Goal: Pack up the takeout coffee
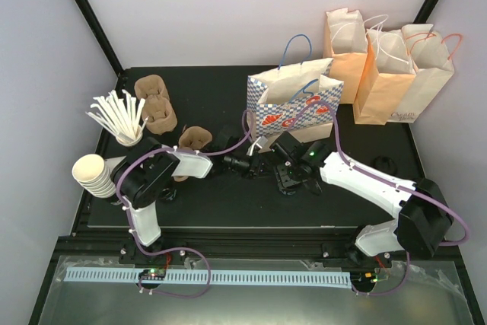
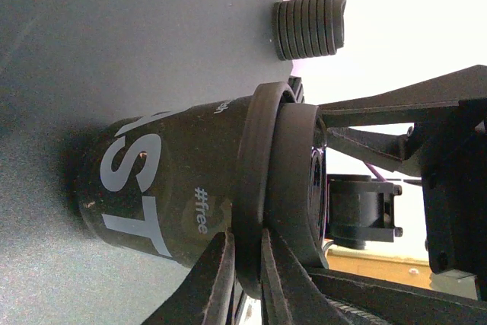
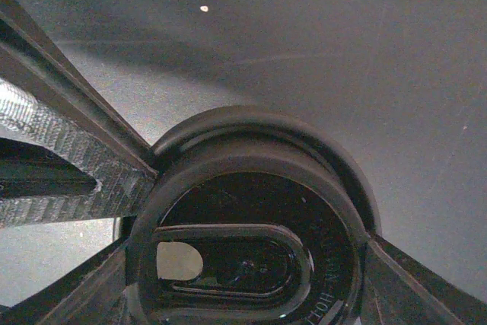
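The takeout coffee is a small black cup with white lettering, standing on the dark table. Its round black lid fills the right wrist view. My right gripper reaches down from above, one finger pressed to each side of the lid. My left gripper comes in from the side and pinches the lid's rim between its two fingers. In the top view both grippers meet mid-table, left and right, and they hide the cup.
A blue-and-white patterned bag stands open just behind the grippers, with orange paper bags at the back right. Brown pulp carriers, white sticks in a cup and stacked cream cups are on the left. Black lids are stacked nearby.
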You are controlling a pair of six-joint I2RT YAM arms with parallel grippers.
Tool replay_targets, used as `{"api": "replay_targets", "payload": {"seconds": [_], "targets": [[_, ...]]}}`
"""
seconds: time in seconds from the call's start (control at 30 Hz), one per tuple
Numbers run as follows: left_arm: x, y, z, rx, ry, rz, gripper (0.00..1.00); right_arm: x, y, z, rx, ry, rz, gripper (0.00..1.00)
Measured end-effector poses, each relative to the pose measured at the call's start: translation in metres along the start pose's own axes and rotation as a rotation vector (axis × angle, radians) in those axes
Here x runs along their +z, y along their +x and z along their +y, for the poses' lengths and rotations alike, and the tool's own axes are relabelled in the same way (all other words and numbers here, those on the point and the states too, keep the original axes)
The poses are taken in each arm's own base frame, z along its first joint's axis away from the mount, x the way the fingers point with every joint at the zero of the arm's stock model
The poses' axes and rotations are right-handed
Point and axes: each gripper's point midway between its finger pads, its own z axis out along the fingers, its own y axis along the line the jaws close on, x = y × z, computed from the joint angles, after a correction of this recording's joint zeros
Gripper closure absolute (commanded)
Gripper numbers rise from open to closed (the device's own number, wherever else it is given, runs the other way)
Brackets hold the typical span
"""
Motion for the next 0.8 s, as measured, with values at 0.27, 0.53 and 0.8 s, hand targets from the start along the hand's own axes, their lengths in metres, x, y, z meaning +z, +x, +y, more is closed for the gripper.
{"api": "replay_targets", "payload": {"seconds": [0.27,0.53,0.8], "targets": [[-0.001,-0.004,-0.005,0.023,-0.03,0.012,0.9,-0.004,-0.001,-0.001,-0.002,0.004,0.001,0.22],[0.0,-0.008,-0.006,0.032,-0.172,0.04,0.91,-0.015,0.0,0.0,0.001,-0.017,-0.008,0.22],[-0.005,-0.008,-0.001,0.026,-0.227,0.055,0.93,-0.035,-0.008,0.013,0.011,-0.111,-0.079,0.27]]}}
